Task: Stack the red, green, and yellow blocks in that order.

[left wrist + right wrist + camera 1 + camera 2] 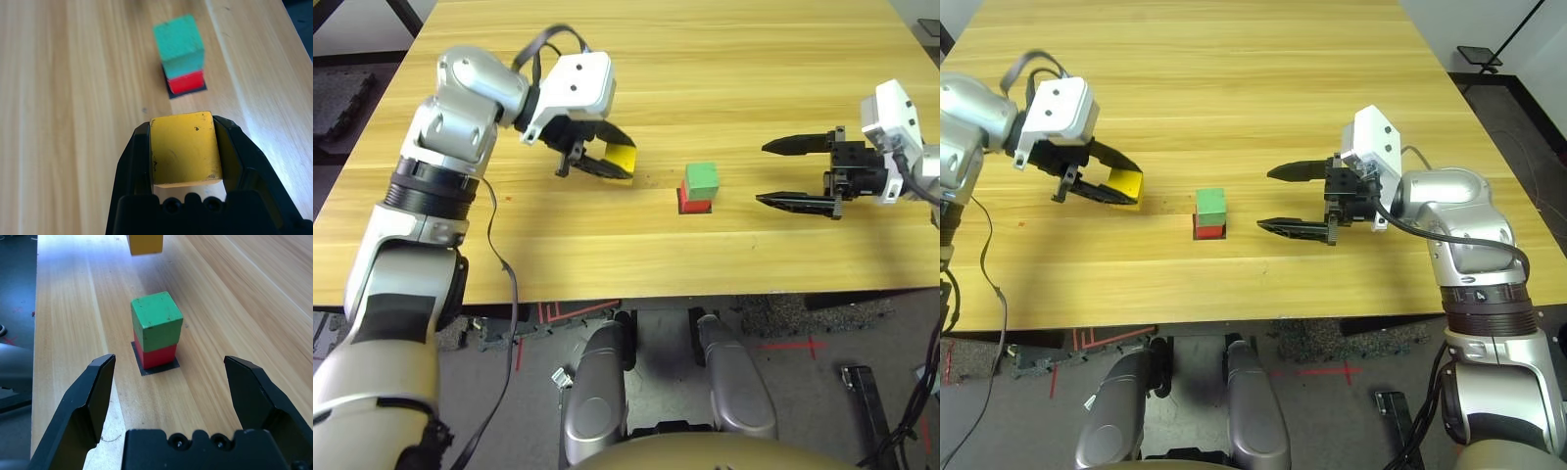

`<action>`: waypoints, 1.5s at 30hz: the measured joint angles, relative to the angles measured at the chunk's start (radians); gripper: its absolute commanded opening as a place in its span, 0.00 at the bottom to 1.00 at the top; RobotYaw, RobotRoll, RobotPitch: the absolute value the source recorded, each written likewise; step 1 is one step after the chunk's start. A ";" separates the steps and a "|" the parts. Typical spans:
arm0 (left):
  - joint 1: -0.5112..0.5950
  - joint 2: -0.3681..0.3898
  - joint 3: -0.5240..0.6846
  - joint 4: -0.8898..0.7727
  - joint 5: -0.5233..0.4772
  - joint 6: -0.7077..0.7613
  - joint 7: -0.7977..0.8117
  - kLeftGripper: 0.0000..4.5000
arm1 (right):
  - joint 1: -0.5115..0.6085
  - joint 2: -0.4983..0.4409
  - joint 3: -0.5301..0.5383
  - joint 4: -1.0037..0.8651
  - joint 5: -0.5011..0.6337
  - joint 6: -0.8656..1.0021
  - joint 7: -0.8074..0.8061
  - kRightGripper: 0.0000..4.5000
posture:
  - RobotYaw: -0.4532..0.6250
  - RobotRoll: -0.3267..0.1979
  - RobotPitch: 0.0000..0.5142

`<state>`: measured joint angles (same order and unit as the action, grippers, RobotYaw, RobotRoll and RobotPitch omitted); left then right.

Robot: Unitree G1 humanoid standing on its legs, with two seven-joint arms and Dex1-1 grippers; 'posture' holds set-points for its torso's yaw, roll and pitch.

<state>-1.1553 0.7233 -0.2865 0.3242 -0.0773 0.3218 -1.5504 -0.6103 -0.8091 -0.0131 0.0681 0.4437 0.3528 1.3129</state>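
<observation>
The green block (702, 177) sits on top of the red block (694, 201), which rests on a flat black square patch (156, 367) in the middle of the wooden table. My left gripper (607, 163) is shut on the yellow block (185, 148) and holds it well above the table, to the left of the stack. My right gripper (781, 173) hovers to the right of the stack, open, with nothing between its fingers, which point at the two stacked blocks.
The wooden table (724, 59) stretches far behind the stack. Its front edge (656, 294) runs close below the blocks. A black cable (499, 264) hangs from my left arm over that edge.
</observation>
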 measured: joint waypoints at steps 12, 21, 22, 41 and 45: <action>-0.139 -0.166 -0.004 -0.073 0.000 0.351 0.149 0.43 | -0.010 0.020 0.003 0.030 -0.011 -0.021 -0.008 1.00 | 0.60 0.90 0.43; -0.132 -0.199 -0.018 -0.254 -0.066 0.517 0.200 0.43 | -0.008 0.027 0.002 0.030 -0.011 -0.026 -0.016 1.00 | 0.60 0.92 0.43; -0.129 -0.199 -0.025 -0.270 -0.073 0.537 0.209 0.43 | -0.006 0.027 0.002 0.030 -0.011 -0.026 -0.017 1.00 | 0.60 0.93 0.43; -0.100 -0.279 -0.087 -0.302 -0.093 0.616 0.394 0.43 | -0.006 0.032 0.002 0.040 -0.011 -0.032 -0.024 1.00 | 0.60 0.93 0.44; -0.066 -0.278 -0.096 -0.304 -0.093 0.598 0.398 0.43 | -0.006 0.032 0.002 0.040 -0.011 -0.032 -0.024 1.00 | 0.59 0.93 0.44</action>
<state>-1.2210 0.4457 -0.3827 0.0205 -0.1706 0.9197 -1.1524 -0.6163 -0.7776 -0.0112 0.1077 0.4327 0.3213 1.2885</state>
